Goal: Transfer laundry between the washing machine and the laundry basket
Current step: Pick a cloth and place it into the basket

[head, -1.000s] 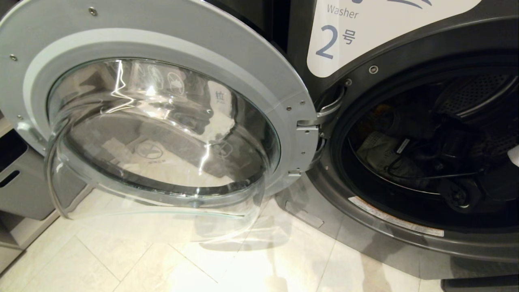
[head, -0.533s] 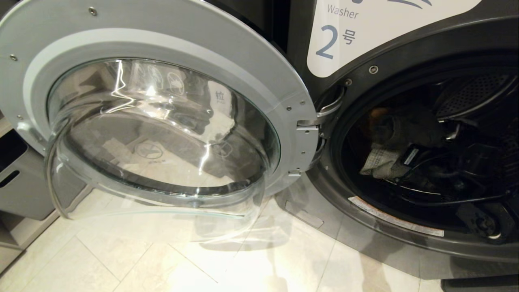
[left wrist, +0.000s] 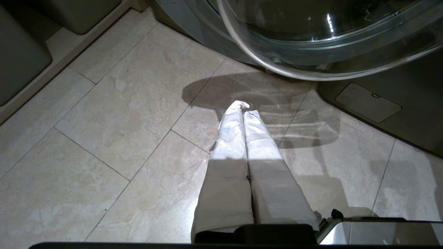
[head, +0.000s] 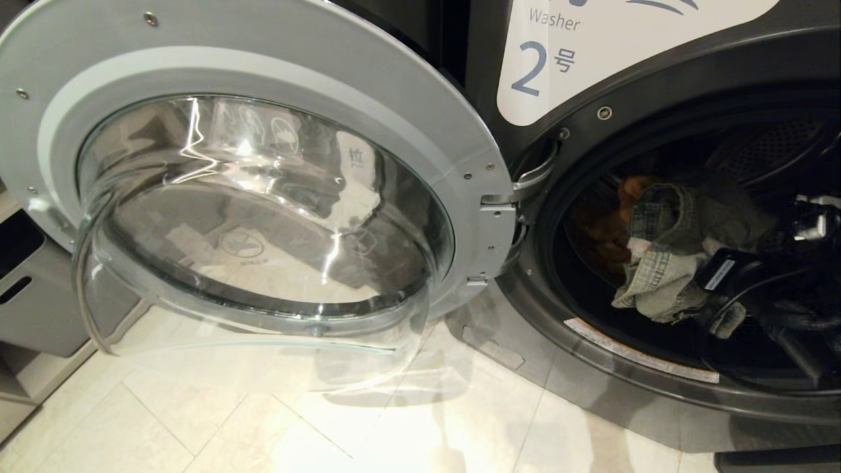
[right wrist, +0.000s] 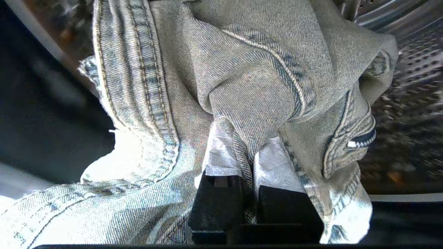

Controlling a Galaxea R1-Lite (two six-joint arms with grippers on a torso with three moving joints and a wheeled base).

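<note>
Right gripper (right wrist: 247,162): clamped on olive-grey denim garment (head: 663,263) inside the drum
Left gripper (left wrist: 244,110): closed, empty, above floor tiles (left wrist: 104,121)
Washing machine (head: 657,79): door (head: 263,197) swung wide

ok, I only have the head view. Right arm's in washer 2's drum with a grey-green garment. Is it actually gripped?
Observer: Yes. Right wrist view shows the right gripper shut on a fold of the olive-grey denim garment.
Operator: Left arm? Not in my view.
Observer: The left gripper is shut and empty, above the floor tiles near the open glass door.
Operator: Basket nearby?
Observer: Grey bins are visible at the left edge of the head view.
</note>
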